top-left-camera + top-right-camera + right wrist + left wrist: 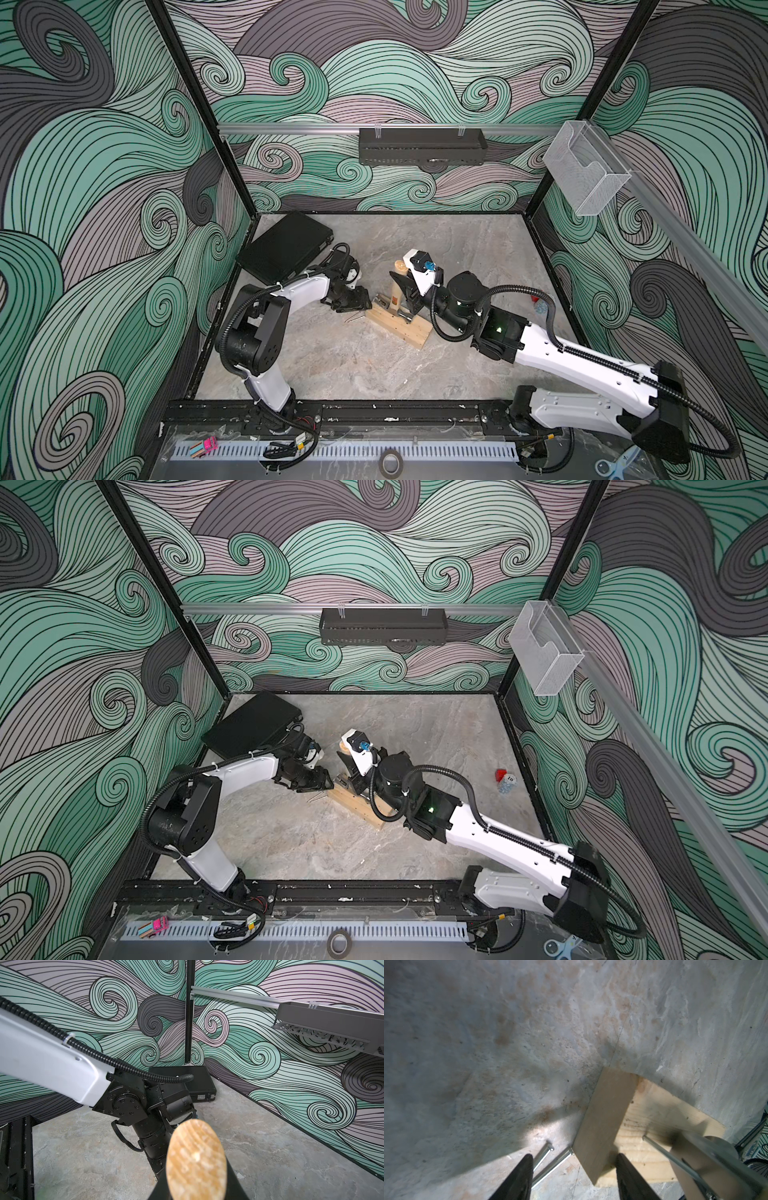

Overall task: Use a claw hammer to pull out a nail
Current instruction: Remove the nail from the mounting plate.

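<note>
Left wrist view gives us the left jaws released, spread either side of the end of the wooden block (604,1122) on the counter (488,1043), with two loose nails (545,1154) lying just beside it. We see a nail (662,1150) slanting out of the block's top into the steel head of the claw hammer (716,1157). In both top views the right jaws are clenched on the hammer's pale handle (395,291), which stands tilted above the block.

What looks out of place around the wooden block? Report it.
Two loose nails lie flat on the table beside the end of the wooden block, by the left gripper, whose jaws are open. A third nail stands in the block at a steep lean, not upright.
</note>
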